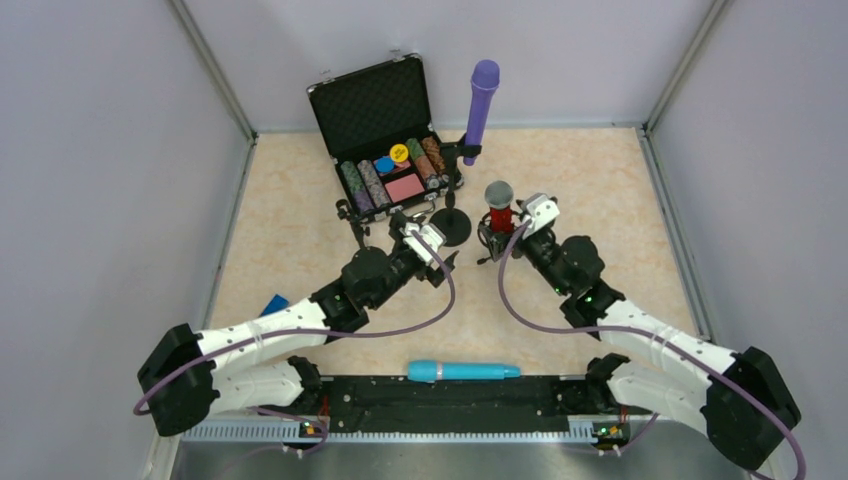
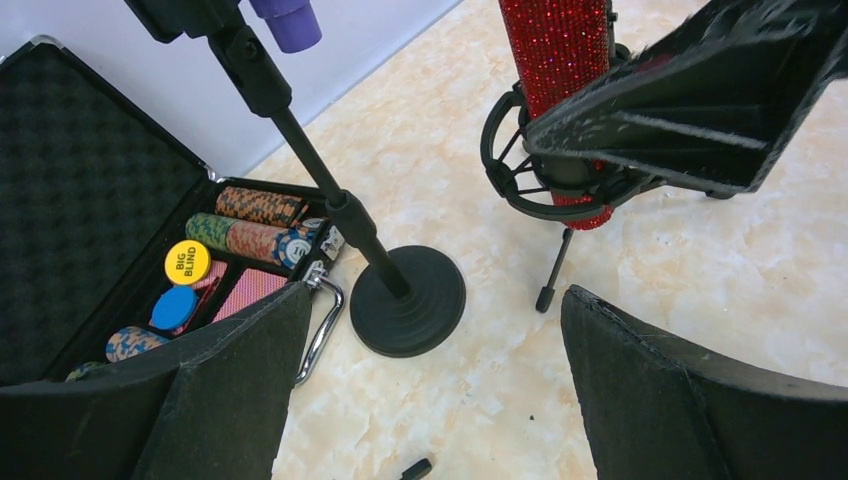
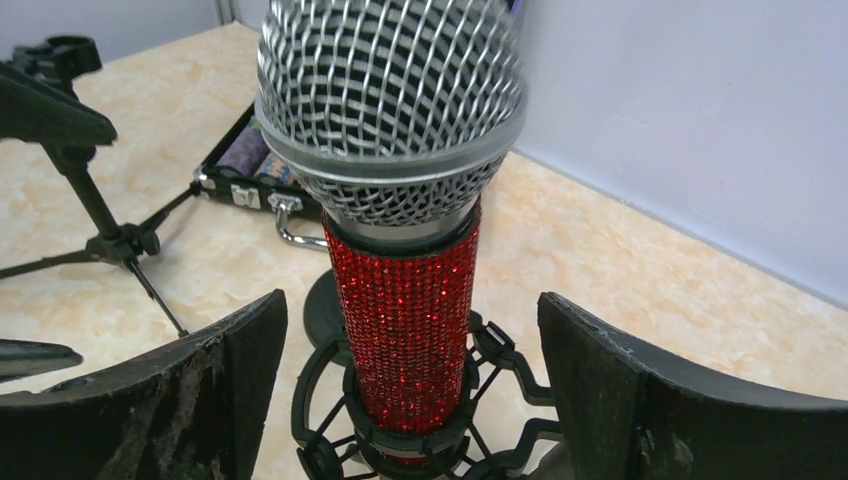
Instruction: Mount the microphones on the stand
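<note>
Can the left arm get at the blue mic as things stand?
Probably yes. The blue mic lies uncovered by the base rail, nothing on it. The left claw is open and empty, but out near the stand, so the arm must fold far back.

purple microphone point(image 2: 285, 20) — cropped at top edge | blue object point(image 1: 272, 303) — mostly hidden, unidentifiable

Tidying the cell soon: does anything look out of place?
The light blue stick microphone lies flat on the table's front edge, unmounted; the purple microphone and glittery red microphone stand upright, mounted.
</note>
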You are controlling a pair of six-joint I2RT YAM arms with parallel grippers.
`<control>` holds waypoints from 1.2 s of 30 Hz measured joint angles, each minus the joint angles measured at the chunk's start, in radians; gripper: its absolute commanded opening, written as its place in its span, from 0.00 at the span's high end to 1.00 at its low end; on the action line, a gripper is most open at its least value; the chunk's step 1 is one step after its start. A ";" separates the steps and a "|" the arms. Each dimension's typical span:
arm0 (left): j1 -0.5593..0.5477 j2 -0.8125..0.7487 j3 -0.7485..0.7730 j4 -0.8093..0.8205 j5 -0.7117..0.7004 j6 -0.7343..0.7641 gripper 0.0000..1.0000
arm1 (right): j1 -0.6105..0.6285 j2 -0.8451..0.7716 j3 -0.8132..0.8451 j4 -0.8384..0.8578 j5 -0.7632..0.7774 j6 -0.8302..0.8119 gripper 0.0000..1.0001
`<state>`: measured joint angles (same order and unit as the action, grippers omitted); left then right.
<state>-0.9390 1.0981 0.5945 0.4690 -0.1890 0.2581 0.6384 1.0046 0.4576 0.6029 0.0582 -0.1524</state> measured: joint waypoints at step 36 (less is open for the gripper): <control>-0.022 0.022 0.000 -0.037 0.122 0.042 0.01 | 0.000 -0.439 0.008 -0.687 0.151 0.329 0.24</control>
<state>-0.9607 1.1198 0.5945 0.4320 -0.0673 0.2996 0.6384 0.5652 0.4660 -0.0841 0.2089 0.1764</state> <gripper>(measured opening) 0.991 0.812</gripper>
